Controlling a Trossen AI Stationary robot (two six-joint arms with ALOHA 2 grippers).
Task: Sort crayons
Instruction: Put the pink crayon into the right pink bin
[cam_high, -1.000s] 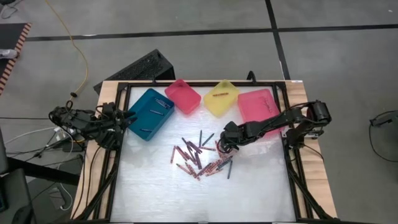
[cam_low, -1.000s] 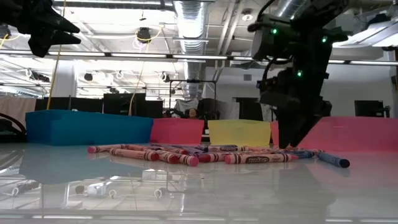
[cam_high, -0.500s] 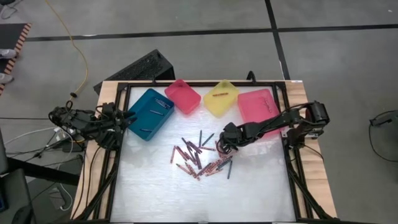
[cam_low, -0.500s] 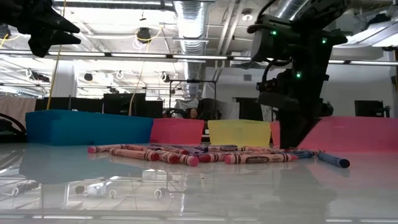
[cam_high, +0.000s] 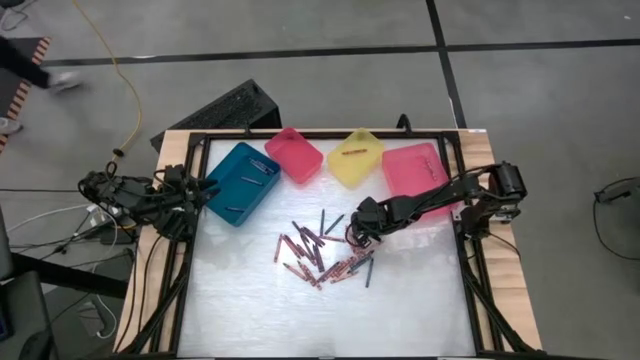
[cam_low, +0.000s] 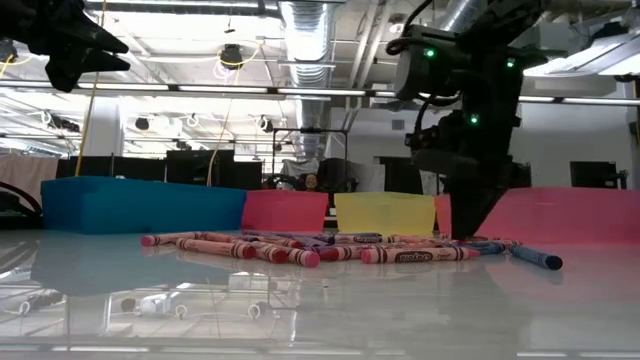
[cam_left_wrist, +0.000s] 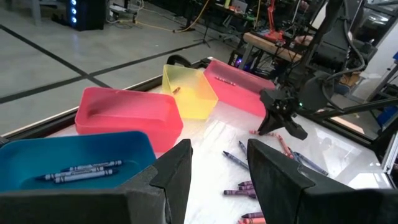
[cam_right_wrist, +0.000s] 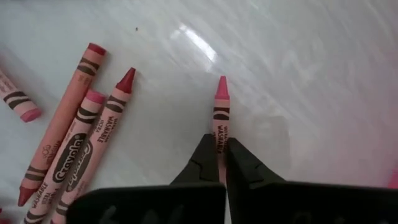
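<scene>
Crayons (cam_high: 322, 254) lie loose in the middle of the table (cam_high: 400, 310), most in a scatter running toward the left arm's side. One pink crayon (cam_right_wrist: 221, 115) sits apart at the scatter's right edge, and that is the one in play. The right gripper (cam_right_wrist: 219, 163) is down on it, fingers (cam_right_wrist: 200, 163) pressed together with the stick clamped between the tips. In the right wrist view the crayon's long axis runs straight out ahead of the gripper, pointed end forward, so it is held nearer its pointed end with only that end sticking out in front. Three more red and pink crayons (cam_right_wrist: 81, 143) lie just beside it, clear of the fingers.

From above, the right gripper (cam_high: 362, 222) sits at the far-right edge of the pile, its arm reaching in from the right rail. The right arm is plainly the nearer one. The left gripper (cam_high: 205, 190) waits at the left edge by the teal bin (cam_high: 240, 182), fingers (cam_left_wrist: 273, 168) apart and empty.

Beyond the pile stands the row of bins: teal, then a small pink bin (cam_high: 294, 155), a yellow bin (cam_high: 355, 158), and a large pink bin (cam_high: 415, 170) closest to the right arm. I judge the next move to be a lift and a short carry back to a pink bin, keeping the protruding tip clear of the rim
</scene>
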